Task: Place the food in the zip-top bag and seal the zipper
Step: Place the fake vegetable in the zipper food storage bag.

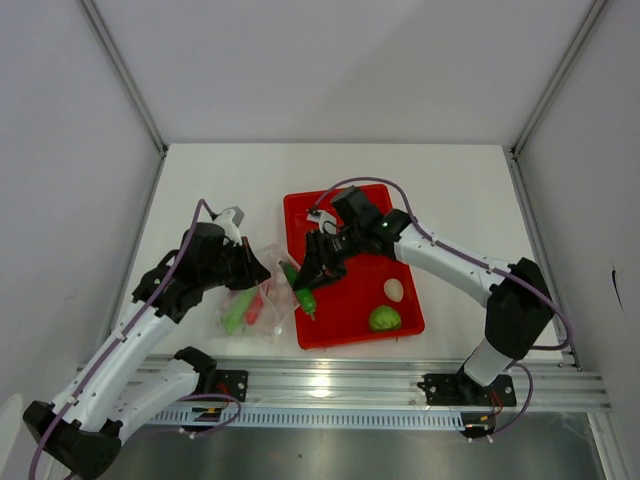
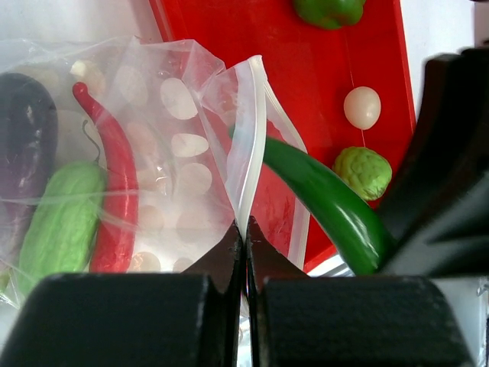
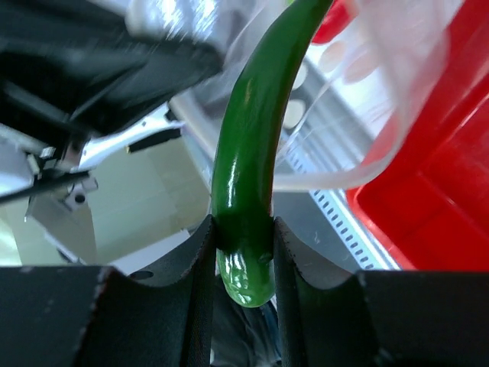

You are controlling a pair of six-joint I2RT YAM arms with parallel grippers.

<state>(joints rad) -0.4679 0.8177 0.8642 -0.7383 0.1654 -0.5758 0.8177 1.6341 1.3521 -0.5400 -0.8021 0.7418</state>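
Your left gripper (image 2: 244, 229) is pressed together on the zipper (image 2: 254, 145) edge of the zip-top bag (image 2: 176, 115), holding its mouth up. Beyond its fingertips to the left, inside the bag, lie the purple eggplant (image 2: 27, 145), light green gourd (image 2: 61, 222) and red chili (image 2: 114, 176). Just to its right, your right gripper (image 3: 244, 237) pinches the green chili (image 3: 256, 138) by one end, with the far tip at the mouth. You're mid-insertion, so next slide the tip well inside and then release. On the red tray (image 2: 306, 69) beyond wait the white egg-like piece (image 2: 361, 107), round green one (image 2: 365, 172) and green pepper (image 2: 328, 9).
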